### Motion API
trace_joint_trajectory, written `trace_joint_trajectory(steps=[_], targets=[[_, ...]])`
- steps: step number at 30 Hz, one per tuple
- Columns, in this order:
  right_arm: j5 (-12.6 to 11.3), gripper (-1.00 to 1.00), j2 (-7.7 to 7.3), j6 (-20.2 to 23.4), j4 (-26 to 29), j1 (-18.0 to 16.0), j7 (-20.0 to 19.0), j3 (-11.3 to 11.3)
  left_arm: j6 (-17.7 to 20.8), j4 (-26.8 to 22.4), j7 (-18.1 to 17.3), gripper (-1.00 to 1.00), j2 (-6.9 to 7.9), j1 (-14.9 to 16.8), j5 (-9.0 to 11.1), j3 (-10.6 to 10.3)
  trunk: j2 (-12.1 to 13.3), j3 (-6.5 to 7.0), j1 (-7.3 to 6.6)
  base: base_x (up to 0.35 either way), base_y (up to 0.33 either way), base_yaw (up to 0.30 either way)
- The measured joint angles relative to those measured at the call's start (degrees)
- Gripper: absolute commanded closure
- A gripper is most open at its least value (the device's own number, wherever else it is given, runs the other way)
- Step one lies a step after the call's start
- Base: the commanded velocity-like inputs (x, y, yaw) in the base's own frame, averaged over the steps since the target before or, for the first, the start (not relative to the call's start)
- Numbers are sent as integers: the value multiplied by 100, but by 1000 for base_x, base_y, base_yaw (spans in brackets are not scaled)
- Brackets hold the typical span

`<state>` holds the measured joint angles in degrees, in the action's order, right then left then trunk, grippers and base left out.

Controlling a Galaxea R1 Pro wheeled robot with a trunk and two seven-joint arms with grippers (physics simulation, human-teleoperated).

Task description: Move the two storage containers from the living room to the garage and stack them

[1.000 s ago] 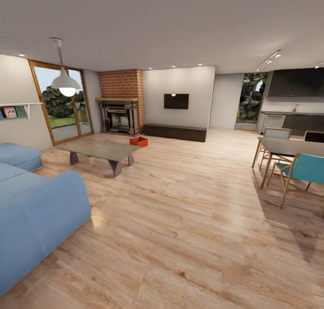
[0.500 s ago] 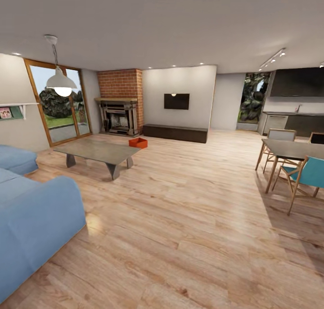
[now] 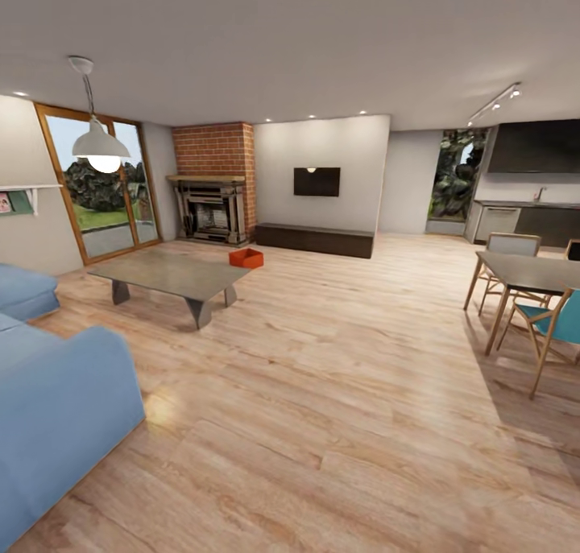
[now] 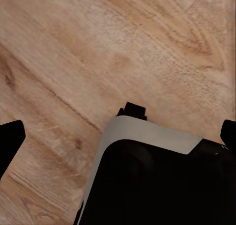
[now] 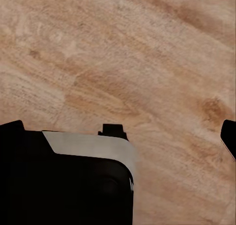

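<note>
One red-orange storage container (image 3: 246, 257) sits on the light wood floor of the living room, far ahead, between the coffee table (image 3: 169, 274) and the brick fireplace (image 3: 211, 207). The second container and the garage are out of view. In the left wrist view my left gripper (image 4: 118, 136) stands open over bare planks, its dark fingertips (image 4: 10, 141) wide apart. My right gripper (image 5: 120, 131) is likewise open above the floor, with one of its fingertips (image 5: 229, 135) at the frame's edge. Nothing is held in either one.
A blue sofa (image 3: 56, 408) stands close on the left. A dining table (image 3: 532, 273) with chairs (image 3: 552, 323) is at the right. Glazed doors (image 3: 101, 187) and a low dark TV bench (image 3: 316, 239) line the far walls. Wide plank floor (image 3: 338, 376) lies ahead.
The head camera has advanced: sofa and lamp have slid left, the dining table right. The container has stayed in place. Both grippers stay open.
</note>
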<state>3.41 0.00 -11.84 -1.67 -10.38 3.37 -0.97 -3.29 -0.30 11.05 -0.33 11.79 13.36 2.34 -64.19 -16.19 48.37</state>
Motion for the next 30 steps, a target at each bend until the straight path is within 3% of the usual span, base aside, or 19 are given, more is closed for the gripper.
trace_joint_trajectory(steps=[30], targets=[[0, -100, 0, 0, 0, 0, -1, 0, 0, 0, 0, -100, -6, 1, 6, 0, 0, 0, 0, 322, 0, 0]])
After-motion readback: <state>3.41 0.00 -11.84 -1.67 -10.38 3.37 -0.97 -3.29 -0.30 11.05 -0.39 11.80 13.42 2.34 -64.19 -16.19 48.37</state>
